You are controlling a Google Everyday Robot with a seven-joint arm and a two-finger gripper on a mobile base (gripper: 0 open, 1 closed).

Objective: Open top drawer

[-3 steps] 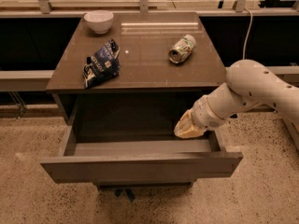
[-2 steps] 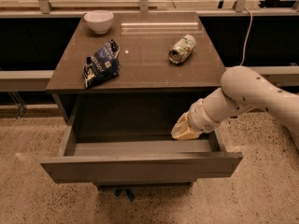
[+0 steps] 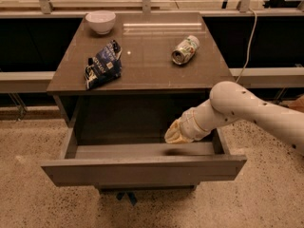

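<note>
The top drawer (image 3: 142,169) of the grey-brown cabinet stands pulled far out toward the camera, its grey inside showing and nothing in it. My white arm reaches in from the right. The gripper (image 3: 174,134) with its tan fingertips hangs inside the drawer's right half, just above the drawer floor and a little behind the front panel.
On the cabinet top (image 3: 142,70) lie a white bowl (image 3: 100,21) at the back left, a dark blue chip bag (image 3: 102,69) at the left and a tipped can (image 3: 185,50) at the right. A rail and dark panels run behind. Speckled floor surrounds the cabinet.
The gripper has moved a little to the left inside the open drawer. The drawer has stayed pulled out.
</note>
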